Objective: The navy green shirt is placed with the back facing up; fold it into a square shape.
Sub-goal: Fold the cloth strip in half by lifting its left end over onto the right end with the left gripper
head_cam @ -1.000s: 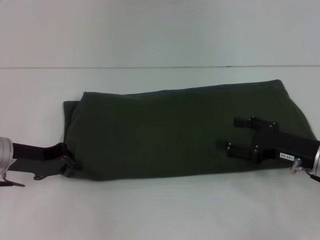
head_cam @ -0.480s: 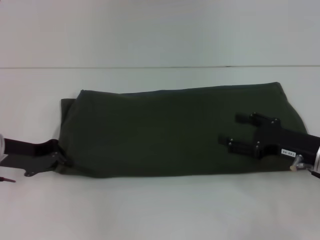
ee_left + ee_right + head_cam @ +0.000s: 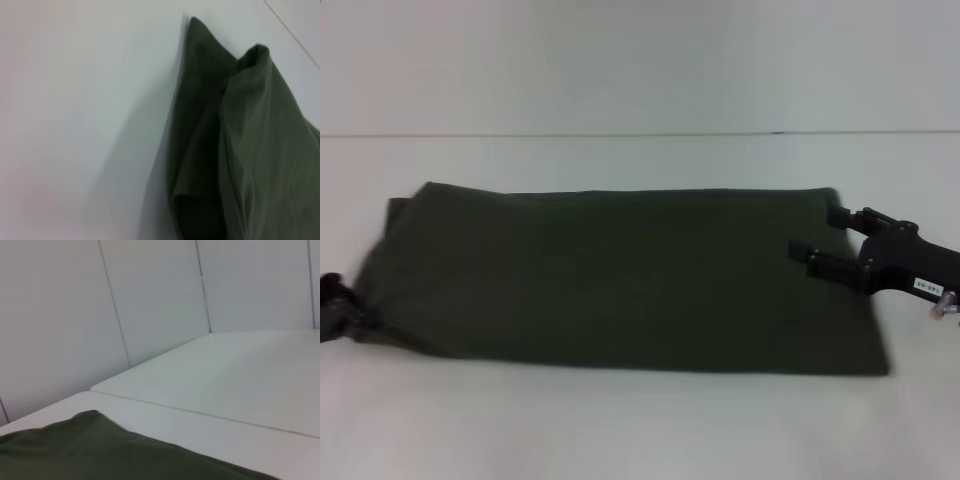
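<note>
Our right hand [image 3: 812, 243] sits at the shirt's right end, fingers spread over the cloth, pinching nothing. Our left hand [image 3: 330, 305] is at the far left end; its fingers are closed on the cloth. Between them the navy green shirt [image 3: 620, 280] lies as a long band on the worktop [image 3: 620, 430], long axis left-right, so we'd guess the next fold brings one end across.

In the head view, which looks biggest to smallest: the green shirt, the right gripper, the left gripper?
1. Dark olive-green fabric shirt, by far the largest.
2. Black right gripper.
3. Left gripper, smallest, though it is mostly out of frame.
</note>
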`<act>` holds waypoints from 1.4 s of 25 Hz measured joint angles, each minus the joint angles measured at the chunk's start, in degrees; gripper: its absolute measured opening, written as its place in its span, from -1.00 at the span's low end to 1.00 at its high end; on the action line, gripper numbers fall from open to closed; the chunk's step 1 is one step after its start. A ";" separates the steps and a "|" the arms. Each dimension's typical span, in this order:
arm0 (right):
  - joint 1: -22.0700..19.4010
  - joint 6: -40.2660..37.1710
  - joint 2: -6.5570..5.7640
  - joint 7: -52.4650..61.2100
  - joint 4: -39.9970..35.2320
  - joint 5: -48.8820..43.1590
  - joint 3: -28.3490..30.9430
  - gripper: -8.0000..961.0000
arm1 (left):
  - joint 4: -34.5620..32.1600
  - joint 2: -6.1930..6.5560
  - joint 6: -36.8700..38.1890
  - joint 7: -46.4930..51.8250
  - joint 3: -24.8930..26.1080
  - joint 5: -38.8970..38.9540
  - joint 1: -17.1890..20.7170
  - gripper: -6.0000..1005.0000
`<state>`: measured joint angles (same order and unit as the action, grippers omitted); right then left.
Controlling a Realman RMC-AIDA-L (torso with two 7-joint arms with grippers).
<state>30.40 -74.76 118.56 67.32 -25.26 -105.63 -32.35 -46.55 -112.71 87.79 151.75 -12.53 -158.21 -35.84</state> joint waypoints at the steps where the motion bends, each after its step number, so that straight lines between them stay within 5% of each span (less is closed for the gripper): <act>1: -0.11 0.02 -0.03 0.34 -0.17 0.00 0.12 0.91 | -0.46 0.46 0.49 -0.16 1.00 -0.41 0.27 -0.96; 9: -0.89 0.99 -0.14 2.63 -0.50 -0.02 0.47 0.91 | -1.11 1.73 2.96 -0.52 1.90 -1.13 0.19 -0.95; 20: -3.45 2.25 -1.41 7.63 -0.61 -0.02 4.14 0.91 | 6.20 3.29 11.96 0.90 -3.55 8.47 -14.49 -0.96; 22: -3.88 2.16 -1.52 8.41 -0.72 -0.01 4.90 0.91 | 8.23 2.17 11.74 1.03 -6.42 10.86 -18.05 -0.95; 26: -5.16 1.63 -1.66 11.03 -1.82 -0.02 6.32 0.91 | 11.78 -2.01 7.87 -0.08 -10.77 16.24 -23.83 -0.96; 32: -7.51 -0.03 -1.84 12.36 -2.79 -0.01 9.18 0.91 | 16.41 -10.85 -4.33 -6.45 -17.15 25.84 -27.89 -0.96; 35: -8.36 -0.33 -2.09 12.56 -2.85 0.09 10.42 0.91 | 27.81 -11.69 -11.65 -14.42 -21.53 34.84 -28.98 -0.96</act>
<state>22.05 -75.09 116.47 79.89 -28.10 -105.54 -21.93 -18.75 -124.41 76.15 137.33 -34.06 -123.37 -64.82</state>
